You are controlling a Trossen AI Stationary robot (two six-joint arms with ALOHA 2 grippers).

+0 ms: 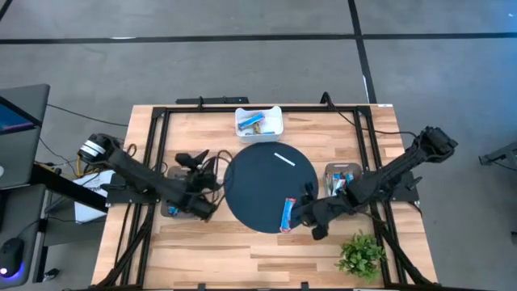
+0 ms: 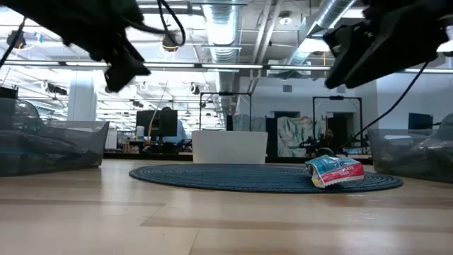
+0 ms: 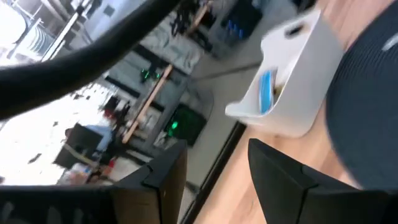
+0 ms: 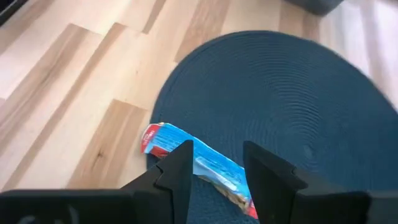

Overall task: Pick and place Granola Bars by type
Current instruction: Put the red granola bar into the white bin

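Note:
One blue granola bar with red ends (image 1: 287, 214) lies flat on the near right part of the round dark mat (image 1: 258, 190); in the low view the bar (image 2: 334, 171) rests on the mat (image 2: 212, 177). My right gripper (image 1: 303, 213) hovers open above it, and in its wrist view the fingers (image 4: 217, 155) stand on either side of the bar (image 4: 211, 167) without touching. More bars lie in the white bin (image 1: 258, 121) and in the clear bin (image 1: 343, 178). My left gripper (image 1: 196, 162), open (image 3: 217, 155), hangs off the mat's left edge, pointing at the white bin (image 3: 292, 74).
A thin white strip (image 1: 285, 158) lies on the mat's far part. A second clear bin (image 1: 171, 204) sits under the left arm. A small green plant (image 1: 361, 255) stands at the near right corner. Bare wood (image 1: 210, 255) runs along the near edge.

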